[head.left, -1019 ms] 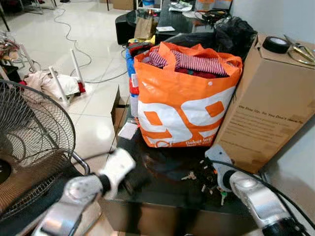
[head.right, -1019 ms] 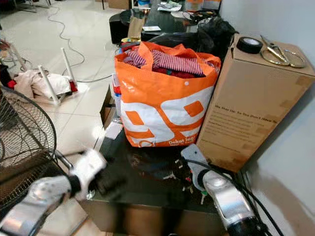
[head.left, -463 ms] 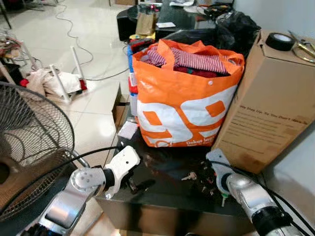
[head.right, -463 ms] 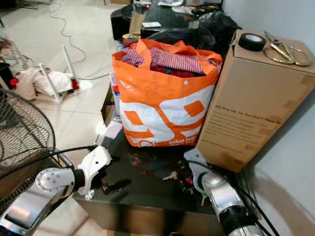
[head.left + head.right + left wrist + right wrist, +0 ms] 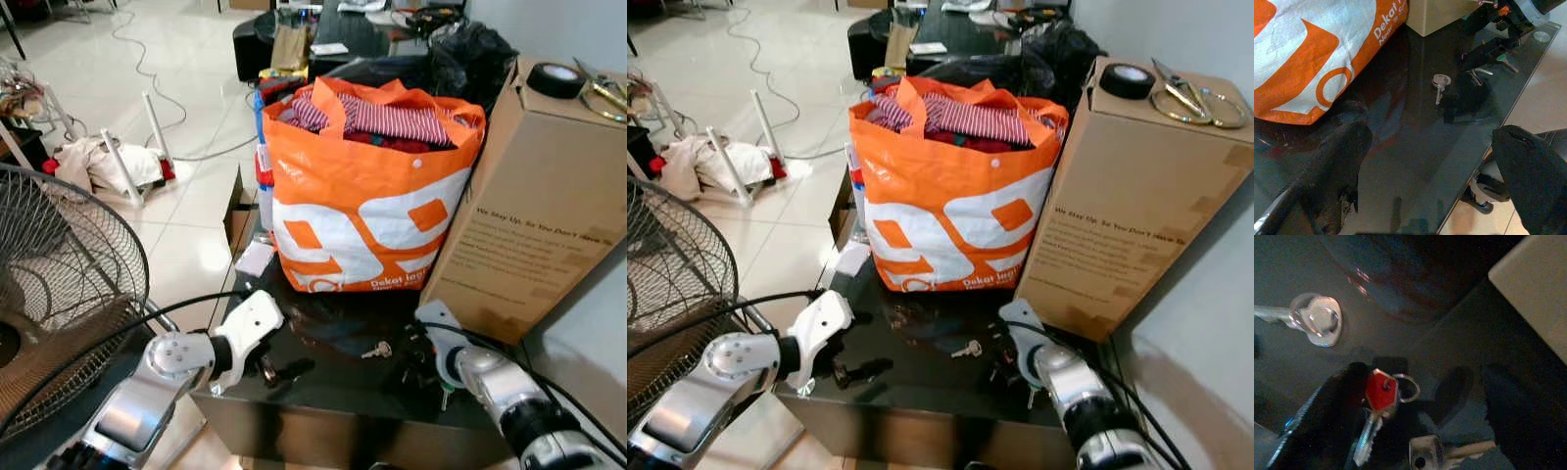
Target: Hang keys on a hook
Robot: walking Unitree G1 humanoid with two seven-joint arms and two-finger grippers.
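Red-capped key [image 5: 1380, 392] on ring, silver keys [image 5: 1315, 320] beside, flat on dark tabletop [image 5: 1415, 347]

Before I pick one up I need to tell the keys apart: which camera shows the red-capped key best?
The right wrist view: the red-capped key is close, between the right gripper fingers. In the eye views the keys are small glints; the left wrist view shows a colour speck.

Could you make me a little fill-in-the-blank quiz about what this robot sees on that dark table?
1. The big shopping bag stuffed with clothes is white and ____.
2. On top of the cardboard box lie scissors and a roll of black ____.
3. Between the right gripper fingers lies a key with a ____ head.
4. The left gripper hovers over the glass ____.

Missing words: orange; tape; red; table
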